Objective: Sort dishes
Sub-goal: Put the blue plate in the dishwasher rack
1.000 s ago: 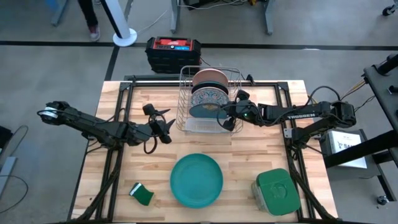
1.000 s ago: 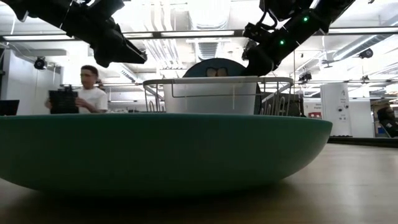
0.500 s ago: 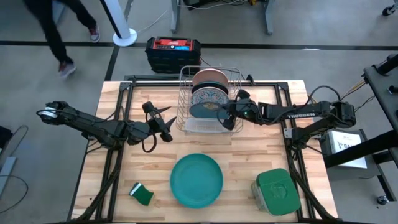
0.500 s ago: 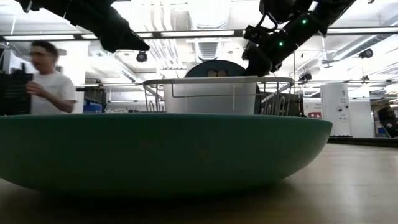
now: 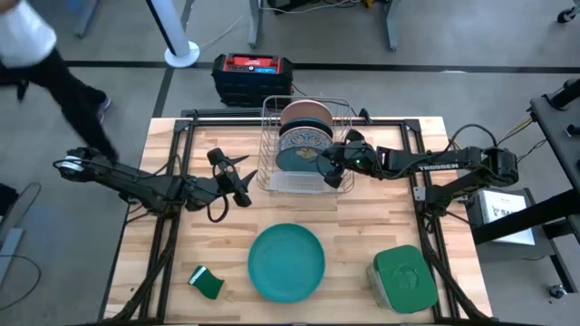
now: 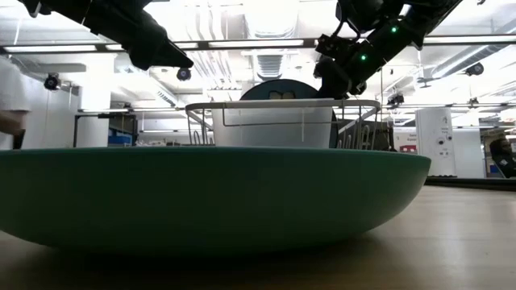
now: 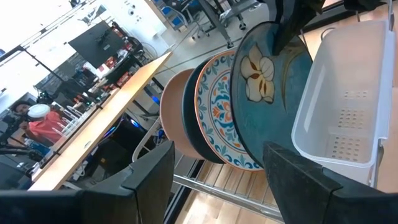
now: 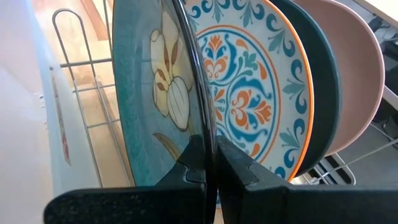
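Teal flowered plate point(image 8: 149, 93) remains pinched at its rim by the closed right end effector point(image 8: 205, 168), unlifted; left end effector point(image 5: 237, 186) waits wide.

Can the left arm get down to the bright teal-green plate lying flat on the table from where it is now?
Probably yes. The left gripper hangs with jaws open, holding nothing, just beside the bright teal-green plate, with bare table between them. The right gripper is shut on the dark teal plate in the rack, well clear.
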{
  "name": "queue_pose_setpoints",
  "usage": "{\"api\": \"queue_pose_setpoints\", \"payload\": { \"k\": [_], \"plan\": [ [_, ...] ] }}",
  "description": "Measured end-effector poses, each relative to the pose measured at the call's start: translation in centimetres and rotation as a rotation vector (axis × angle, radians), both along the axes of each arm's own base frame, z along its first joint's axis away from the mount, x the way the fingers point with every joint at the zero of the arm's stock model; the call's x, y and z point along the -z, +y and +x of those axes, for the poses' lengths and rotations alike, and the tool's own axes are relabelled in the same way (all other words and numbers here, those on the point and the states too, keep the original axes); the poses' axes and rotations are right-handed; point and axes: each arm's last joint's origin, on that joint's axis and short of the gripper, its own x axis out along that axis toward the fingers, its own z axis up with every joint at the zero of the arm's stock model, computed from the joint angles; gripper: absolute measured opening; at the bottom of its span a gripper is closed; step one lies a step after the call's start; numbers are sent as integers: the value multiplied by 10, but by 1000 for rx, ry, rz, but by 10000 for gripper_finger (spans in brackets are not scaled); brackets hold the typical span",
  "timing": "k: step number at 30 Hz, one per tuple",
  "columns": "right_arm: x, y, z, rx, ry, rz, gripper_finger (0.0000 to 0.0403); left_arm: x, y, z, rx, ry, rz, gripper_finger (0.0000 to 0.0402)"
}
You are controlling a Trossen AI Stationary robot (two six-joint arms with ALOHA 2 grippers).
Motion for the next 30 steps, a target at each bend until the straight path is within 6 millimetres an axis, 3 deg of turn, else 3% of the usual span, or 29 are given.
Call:
{"api": "queue_pose_setpoints", "payload": {
  "k": [30],
  "plan": [
    [8, -4, -3, 15, -29, 9, 0, 0, 0, 0, -1, -5, -5, 231]
  ]
}}
